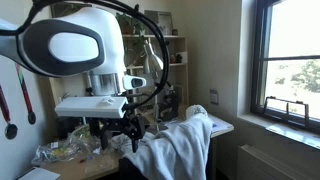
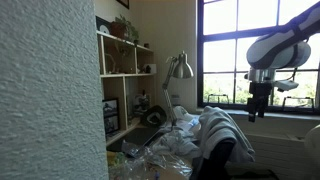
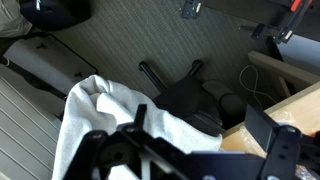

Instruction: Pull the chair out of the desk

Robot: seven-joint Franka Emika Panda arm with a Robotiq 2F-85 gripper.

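Note:
The chair (image 2: 220, 160) is black, with a white cloth (image 2: 222, 128) draped over its back, and it stands tucked against the cluttered desk (image 2: 165, 150). It also shows in an exterior view (image 1: 185, 145). In the wrist view I look down on the cloth (image 3: 100, 125) and the chair's black star base (image 3: 185, 88) on the carpet. My gripper (image 3: 200, 135) is open and empty, hovering above the cloth-covered chair back without touching it. It shows in both exterior views (image 1: 122, 132) (image 2: 256, 110).
The desk is covered with plastic bags and clutter (image 1: 70, 150), and a desk lamp (image 2: 180, 68) stands on it. Shelves (image 2: 125, 75) rise behind the desk. A window (image 1: 295, 60) with a sill is close beside the chair. Cables and bags (image 3: 55, 12) lie on the floor.

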